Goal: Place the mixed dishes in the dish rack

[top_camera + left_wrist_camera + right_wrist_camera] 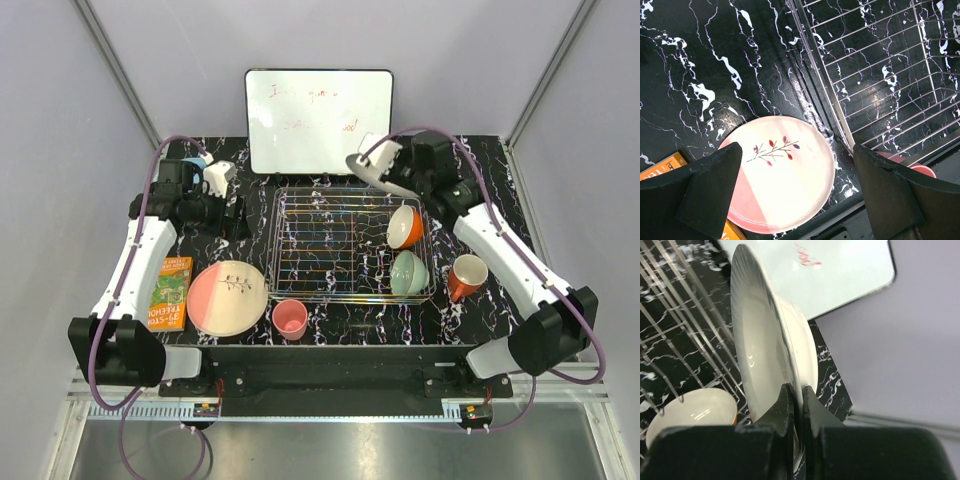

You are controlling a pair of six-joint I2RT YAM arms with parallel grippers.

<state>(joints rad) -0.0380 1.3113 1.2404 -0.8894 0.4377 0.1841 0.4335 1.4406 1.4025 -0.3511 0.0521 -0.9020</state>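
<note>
My right gripper [392, 172] is shut on the rim of the white plate [365, 170], held on edge above the back right of the dish rack [350, 296]; the plate fills the right wrist view [765, 335]. The orange bowl [405, 226] and mint-green bowl [408, 272] stand in the rack's right side. My left gripper [240, 218] is open and empty, left of the rack, above the table behind the large pink plate [228, 297], which shows between its fingers [785, 175]. The small pink cup [290, 319] sits in front of the rack. The orange mug [466, 277] stands right of it.
An orange book [171, 292] lies left of the pink plate. Light-blue headphones [208, 172] sit at the back left. A white board [318, 120] with a black frame stands behind the rack.
</note>
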